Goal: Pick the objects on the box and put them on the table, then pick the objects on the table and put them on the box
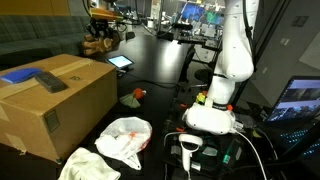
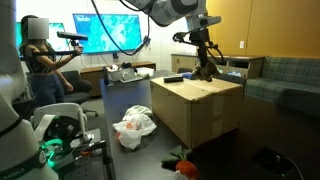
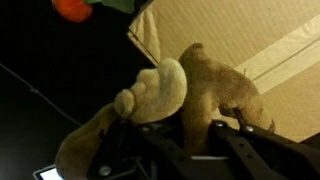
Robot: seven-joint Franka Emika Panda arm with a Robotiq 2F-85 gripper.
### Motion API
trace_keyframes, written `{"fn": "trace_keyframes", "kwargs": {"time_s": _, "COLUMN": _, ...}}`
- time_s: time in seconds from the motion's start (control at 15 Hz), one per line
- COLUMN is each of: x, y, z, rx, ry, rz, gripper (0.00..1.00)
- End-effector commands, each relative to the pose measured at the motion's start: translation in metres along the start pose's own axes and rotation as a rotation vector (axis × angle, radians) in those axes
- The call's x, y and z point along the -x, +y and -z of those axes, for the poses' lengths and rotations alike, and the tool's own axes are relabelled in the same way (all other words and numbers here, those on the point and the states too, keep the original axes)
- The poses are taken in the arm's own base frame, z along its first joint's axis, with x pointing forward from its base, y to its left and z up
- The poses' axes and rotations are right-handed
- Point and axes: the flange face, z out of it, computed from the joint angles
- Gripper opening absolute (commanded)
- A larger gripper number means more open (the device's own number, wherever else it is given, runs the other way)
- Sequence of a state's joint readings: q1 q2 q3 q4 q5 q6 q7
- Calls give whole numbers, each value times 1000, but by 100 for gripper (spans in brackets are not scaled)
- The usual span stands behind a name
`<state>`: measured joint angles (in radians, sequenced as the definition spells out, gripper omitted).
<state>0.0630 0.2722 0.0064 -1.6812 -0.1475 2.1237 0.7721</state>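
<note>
Both exterior views are showing a dimly lit room at low resolution, with fine detail smearing. The large blue-lit wall screen (image 2: 110,30) is glowing as the strongest light source and clipping towards white. The large brown cardboard box (image 2: 195,105) is catching light on top while its sides are falling darker. The white crumpled plastic bag (image 1: 125,135) is nearly overexposing. In the wrist view, the tan soft plush toy (image 3: 190,90) is appearing blurred and underlit
</note>
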Motion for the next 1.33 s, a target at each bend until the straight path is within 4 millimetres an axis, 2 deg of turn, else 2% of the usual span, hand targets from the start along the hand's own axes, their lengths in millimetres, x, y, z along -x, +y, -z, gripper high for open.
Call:
{"fn": "trace_keyframes", "kwargs": {"time_s": 0.0, "x": -9, "y": -34, "z": -2, "rx": -39, "ry": -35, "rz": 40, "gripper": 2}}
{"fn": "trace_keyframes", "kwargs": {"time_s": 0.2, "x": -13, "y": -52, "z": -12, "rx": -52, "ry": -46, "rz": 41, "gripper": 2}}
{"fn": "trace_keyframes", "kwargs": {"time_s": 0.47, "x": -22, "y": -63, "z": -32, "rx": -83, "ry": -76, "rz": 53, "gripper": 2}}
{"fn": "trace_keyframes", "kwargs": {"time_s": 0.6, "x": -24, "y": -65, "z": -47, "rx": -103, "ry": -116, "rz": 63, "gripper": 2}}
{"fn": "trace_keyframes", "kwargs": {"time_s": 0.93, "x": -14, "y": -58, "z": -77, "rx": -120, "ry": -251, "rz": 81, "gripper": 2}}
{"fn": "trace_keyframes", "kwargs": {"time_s": 1.2, "x": -10, "y": -52, "z": -84, "rx": -130, "ry": -329, "rz": 74, "gripper": 2}}
{"fn": "trace_keyframes", "kwargs": {"time_s": 1.27, "x": -9, "y": -52, "z": -84, "rx": -131, "ry": -341, "rz": 72, "gripper": 10}}
